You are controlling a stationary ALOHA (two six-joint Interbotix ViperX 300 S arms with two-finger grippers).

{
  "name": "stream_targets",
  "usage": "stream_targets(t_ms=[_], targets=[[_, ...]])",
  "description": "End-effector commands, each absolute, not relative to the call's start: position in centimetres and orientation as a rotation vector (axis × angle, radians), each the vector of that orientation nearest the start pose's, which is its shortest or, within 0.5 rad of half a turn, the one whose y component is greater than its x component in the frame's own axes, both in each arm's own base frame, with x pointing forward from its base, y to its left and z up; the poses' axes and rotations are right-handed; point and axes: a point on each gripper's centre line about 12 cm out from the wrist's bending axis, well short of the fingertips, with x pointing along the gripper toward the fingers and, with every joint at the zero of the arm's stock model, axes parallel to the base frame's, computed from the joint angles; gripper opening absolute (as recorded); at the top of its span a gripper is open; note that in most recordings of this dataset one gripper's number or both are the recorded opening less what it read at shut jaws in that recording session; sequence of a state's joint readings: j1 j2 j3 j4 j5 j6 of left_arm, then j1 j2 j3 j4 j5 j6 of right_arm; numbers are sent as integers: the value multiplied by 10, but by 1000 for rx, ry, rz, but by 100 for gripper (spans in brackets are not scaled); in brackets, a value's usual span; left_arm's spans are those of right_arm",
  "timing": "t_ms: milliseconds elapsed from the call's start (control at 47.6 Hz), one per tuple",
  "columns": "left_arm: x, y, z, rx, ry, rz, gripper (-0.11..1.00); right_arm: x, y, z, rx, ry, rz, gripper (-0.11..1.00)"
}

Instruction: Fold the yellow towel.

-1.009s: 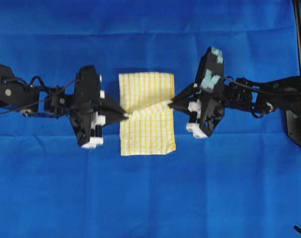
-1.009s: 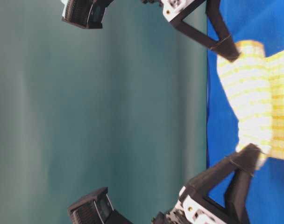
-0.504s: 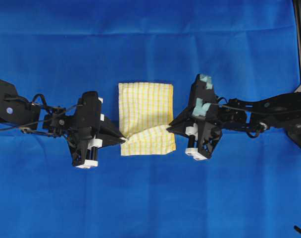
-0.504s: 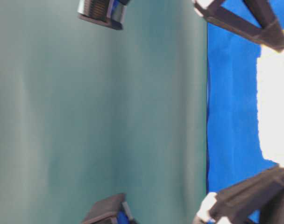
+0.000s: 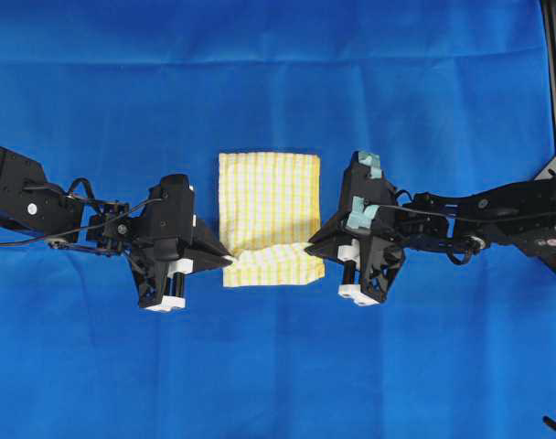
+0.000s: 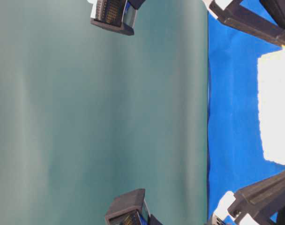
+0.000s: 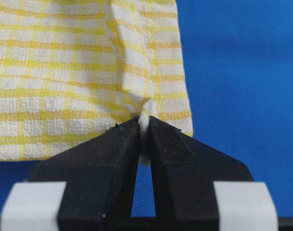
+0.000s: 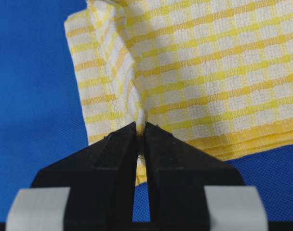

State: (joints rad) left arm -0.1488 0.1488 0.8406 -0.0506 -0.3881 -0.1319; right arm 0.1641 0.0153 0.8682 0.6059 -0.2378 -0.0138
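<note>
While we hold the yellow towel by its two side edges, it lies in the middle of the blue cloth, its upper part flat and its lower part doubled over with a slanting crease near the bottom edge. Our left gripper has its jaws pressed together on a small pleat of the towel's left hem, which the left wrist view shows plainly: a ridge of cloth rising from between the fingertips. Our right gripper pinches the opposite hem in the same way, jaws shut on a thin fold. We judge the risks to be these: each pinch takes only a sliver of fabric, so a pull that tightens the cloth between the two grippers could slide a hem out of one pair of jaws and let that corner drop askew; if the two arms travel unevenly, the folded edge would land crooked instead of lining up with the edge below; and if we release too high, the thin cloth could spring back open. The table-level view is washed out on the towel and adds little. We count one towel, one blue cloth beneath it, and two grippers, both gripping.
</note>
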Motion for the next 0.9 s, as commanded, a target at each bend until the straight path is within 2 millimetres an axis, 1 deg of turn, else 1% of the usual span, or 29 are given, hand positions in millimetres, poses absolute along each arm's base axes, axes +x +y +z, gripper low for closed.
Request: stream_targets(t_ms=[0, 105, 168, 210, 252, 336, 378, 399, 420, 462, 588, 735, 883], targets=[[369, -52, 109, -128, 566, -71, 4, 350, 42, 131, 461, 624, -160, 4], [370, -52, 112, -128, 559, -73, 4, 350, 42, 131, 461, 623, -158, 5], [370, -52, 115, -127, 553, -74, 7, 350, 42, 133, 458, 619, -157, 14], [370, -52, 120, -128, 547, -75, 15, 350, 42, 136, 456, 610, -153, 24], [369, -52, 125, -129, 536, -76, 25, 349, 42, 139, 453, 602, -148, 38], [365, -51, 137, -127, 525, -80, 51, 345, 41, 150, 451, 574, -138, 61], [363, -51, 143, -128, 522, -81, 63, 341, 40, 158, 447, 553, -131, 69], [361, -51, 145, -125, 527, -82, 67, 339, 39, 162, 445, 543, -127, 71], [359, -51, 148, -125, 528, -82, 72, 338, 39, 165, 441, 535, -123, 72], [356, -50, 152, -123, 536, -83, 73, 334, 38, 172, 437, 517, -116, 71], [342, -49, 168, -125, 536, -86, 67, 320, 35, 192, 415, 460, -95, 67], [324, -46, 186, -127, 497, -91, 66, 298, 27, 214, 378, 389, -77, 67], [302, -42, 201, -132, 442, -93, 65, 274, 21, 228, 346, 338, -62, 66]])
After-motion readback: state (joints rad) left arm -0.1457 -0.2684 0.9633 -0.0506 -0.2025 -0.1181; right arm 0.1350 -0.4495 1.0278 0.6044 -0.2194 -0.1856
